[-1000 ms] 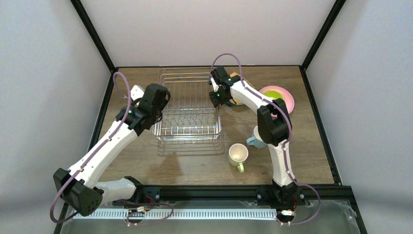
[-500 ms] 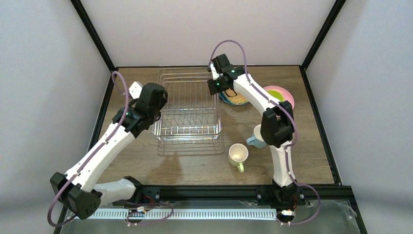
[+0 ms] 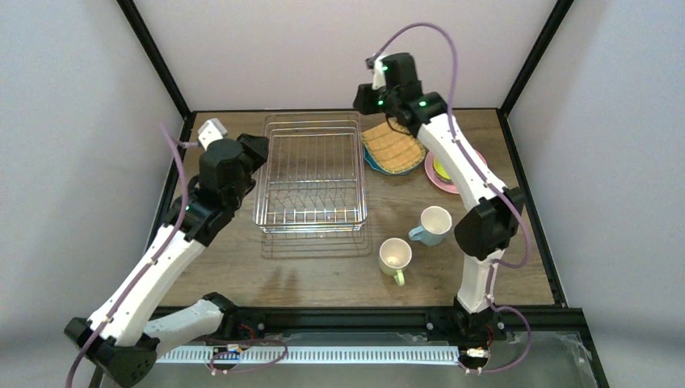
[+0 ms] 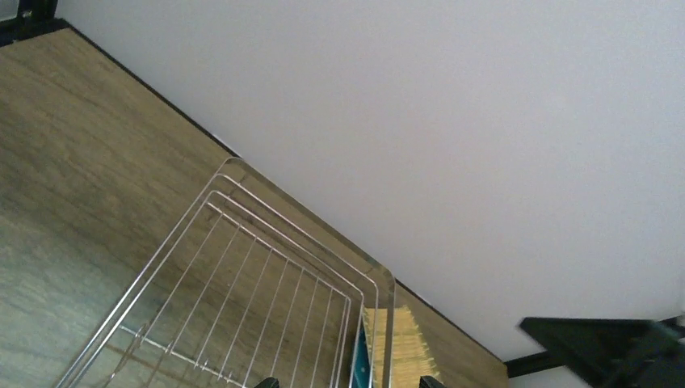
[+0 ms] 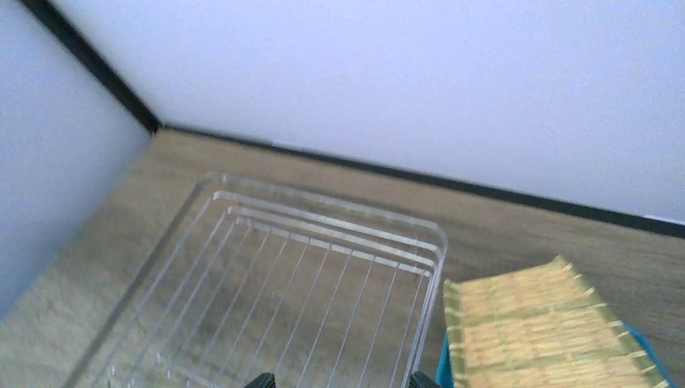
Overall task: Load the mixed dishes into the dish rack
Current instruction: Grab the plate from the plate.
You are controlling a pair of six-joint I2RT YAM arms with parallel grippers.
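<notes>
Beside the dish rack (image 3: 360,174) lies the tan woven mat.

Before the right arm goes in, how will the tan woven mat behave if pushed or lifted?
Probably flexible: the tan mat shows bent, uneven edges and a woven look. It rests on the teal plate, so a push likely slides it rather than tips it.

Overhead view, wrists seemingly near, sharing rack (image 5: 323,267)
</notes>
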